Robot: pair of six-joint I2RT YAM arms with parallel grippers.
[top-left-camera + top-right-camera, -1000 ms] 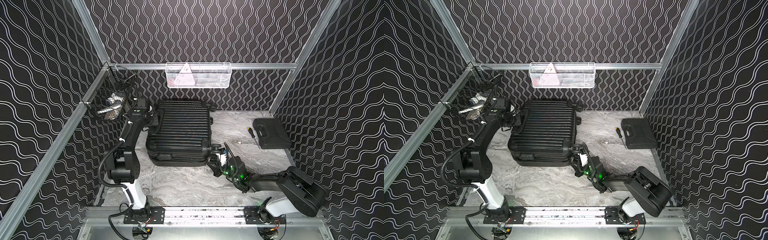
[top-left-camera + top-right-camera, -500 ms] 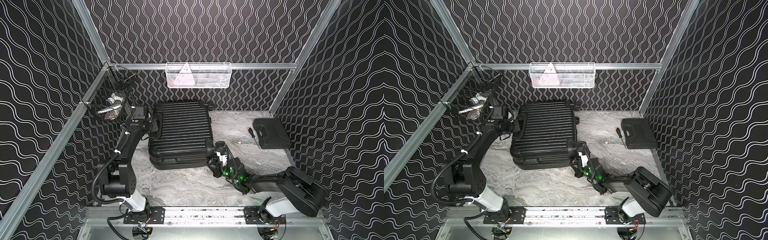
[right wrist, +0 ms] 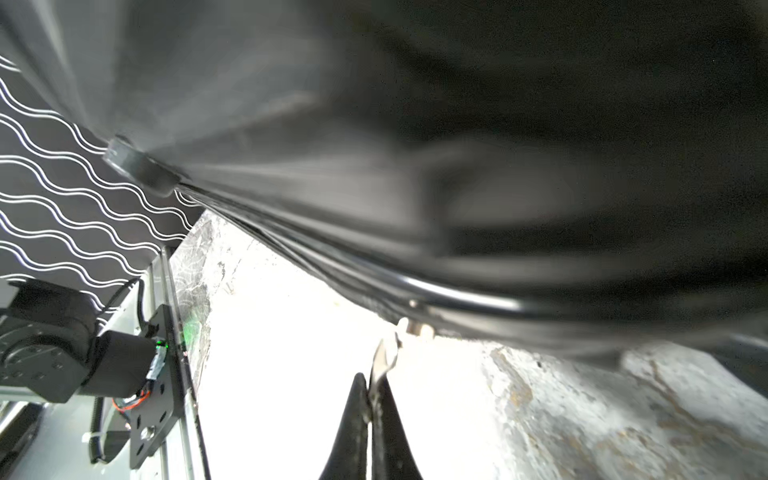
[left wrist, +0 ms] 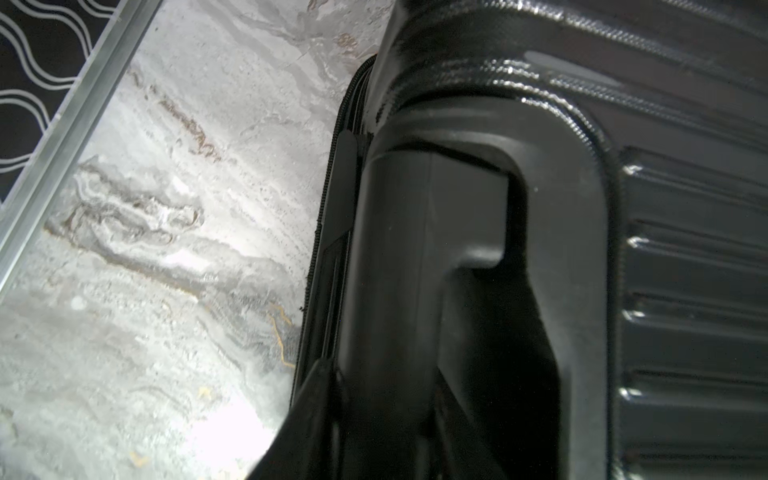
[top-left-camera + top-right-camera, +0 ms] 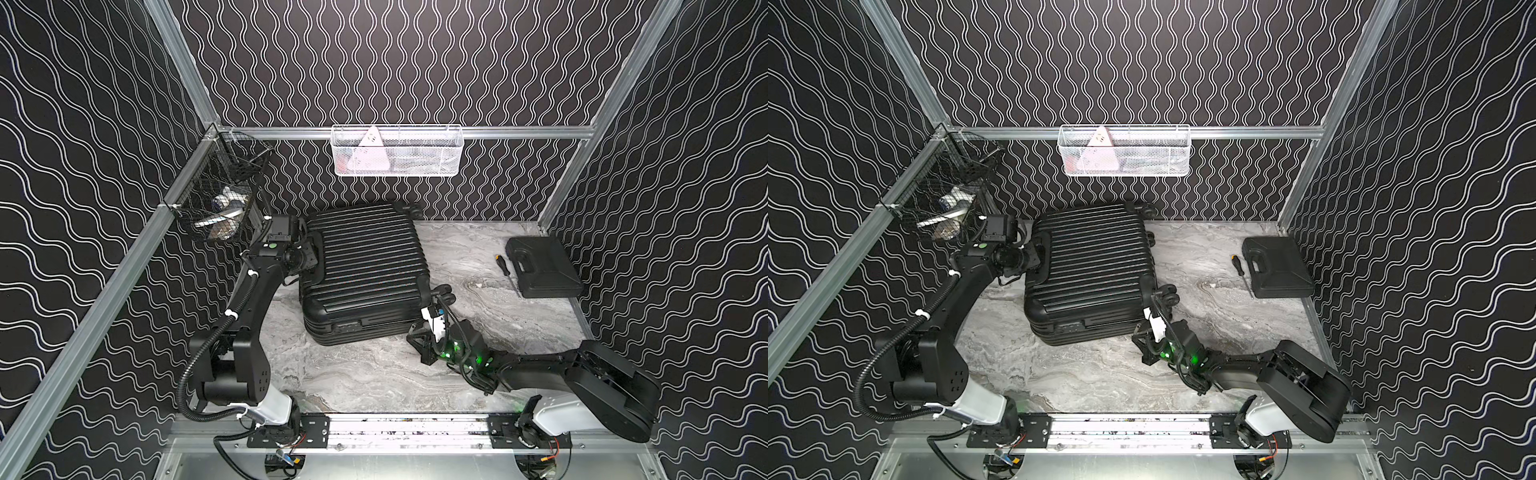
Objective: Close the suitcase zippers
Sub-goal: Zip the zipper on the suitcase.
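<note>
Suitcase (image 5: 365,266) lying flat on the surface (image 5: 374,374), left of centre. Bracing the handle (image 4: 395,270) with left fingers (image 4: 307,424) clamped round it. Pinching the zipper pull (image 3: 384,355) at the near right corner, right fingers (image 3: 353,424) pressed together on it. Looks mid-zip; next, opening the right fingers.

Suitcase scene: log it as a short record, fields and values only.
suitcase: lying flat on the marble tabletop, ribbed shell up, halves together
left gripper: closed round the handle at its left end
right gripper: shut on the zipper pull at the near right corner
zipper track: along the rim; extent zipped unclear
nearby: tool case and screwdriver, side by side, far right
</note>
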